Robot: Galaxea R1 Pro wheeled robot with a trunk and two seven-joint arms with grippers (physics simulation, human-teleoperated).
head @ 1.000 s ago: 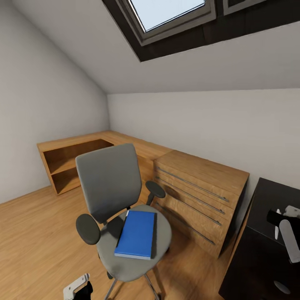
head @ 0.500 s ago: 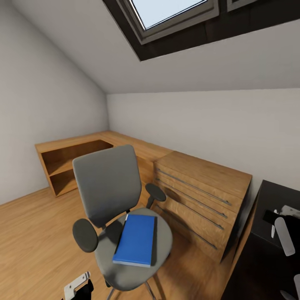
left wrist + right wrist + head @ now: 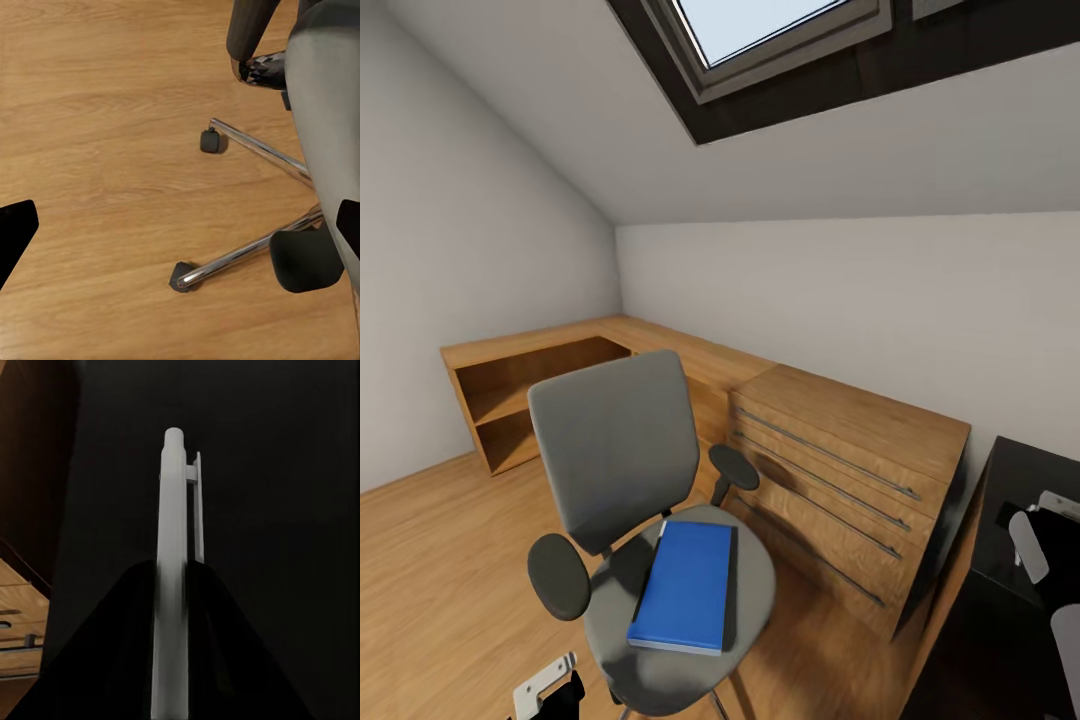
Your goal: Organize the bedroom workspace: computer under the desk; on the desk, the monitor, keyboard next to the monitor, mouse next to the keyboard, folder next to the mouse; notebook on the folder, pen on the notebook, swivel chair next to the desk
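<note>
The grey swivel chair (image 3: 620, 450) stands in the middle of the wooden floor, and the blue folder (image 3: 686, 586) lies flat on its seat. My left gripper (image 3: 545, 690) hangs low beside the chair's front; in the left wrist view it (image 3: 180, 225) is open above the floor and the chair's chrome legs (image 3: 255, 150). My right gripper (image 3: 1032, 535) is over the black desk (image 3: 1010, 480) at the right edge. In the right wrist view it (image 3: 171, 577) is shut on a white pen (image 3: 172, 510) that points out over the dark desk top.
A wooden chest of drawers (image 3: 840, 460) stands right behind the chair, joined to a low corner shelf unit (image 3: 520, 385) along the walls. A skylight (image 3: 760, 30) sits in the sloped ceiling. Open floor (image 3: 440, 560) lies to the chair's left.
The whole head view has shifted, so the camera moved: chair and folder sit slightly lower left in the picture, the desk further right. The folder stays on the seat.
</note>
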